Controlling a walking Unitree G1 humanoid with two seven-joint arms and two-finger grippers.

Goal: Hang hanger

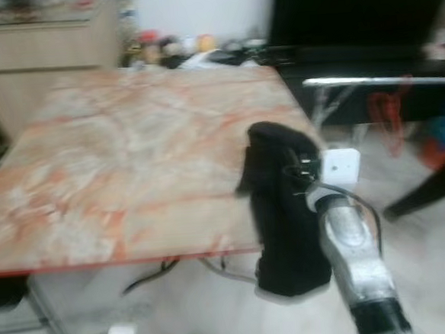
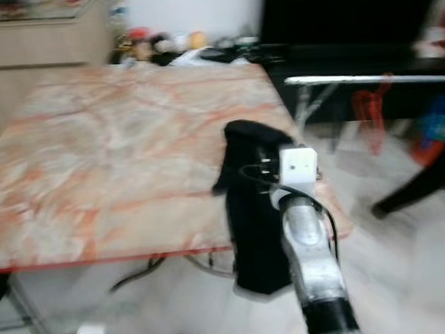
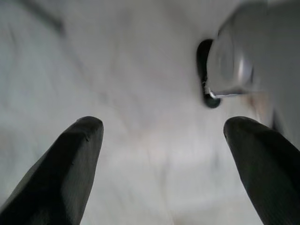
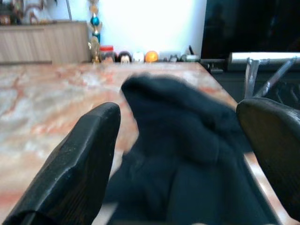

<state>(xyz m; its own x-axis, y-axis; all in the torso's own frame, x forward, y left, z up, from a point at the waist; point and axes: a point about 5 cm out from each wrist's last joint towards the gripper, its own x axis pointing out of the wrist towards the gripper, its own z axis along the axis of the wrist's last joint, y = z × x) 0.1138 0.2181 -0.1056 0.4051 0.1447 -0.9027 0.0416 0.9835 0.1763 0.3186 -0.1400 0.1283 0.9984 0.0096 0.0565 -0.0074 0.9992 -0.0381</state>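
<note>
Both grippers gape empty — right gripper (image 4: pixel 180 154) over black garment (image 1: pixel 283 209) draping marble table (image 1: pixel 131 166), left gripper (image 3: pixel 164 159) above floor.

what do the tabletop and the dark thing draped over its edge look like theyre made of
Tabletop: looks like polished marble or a marble-look slab, cream with orange-red veins and a soft sheen.
Black garment: soft matte fabric, perhaps fleece or knit; it folds and droops over the table edge. Blur leaves the weave unclear.
</note>
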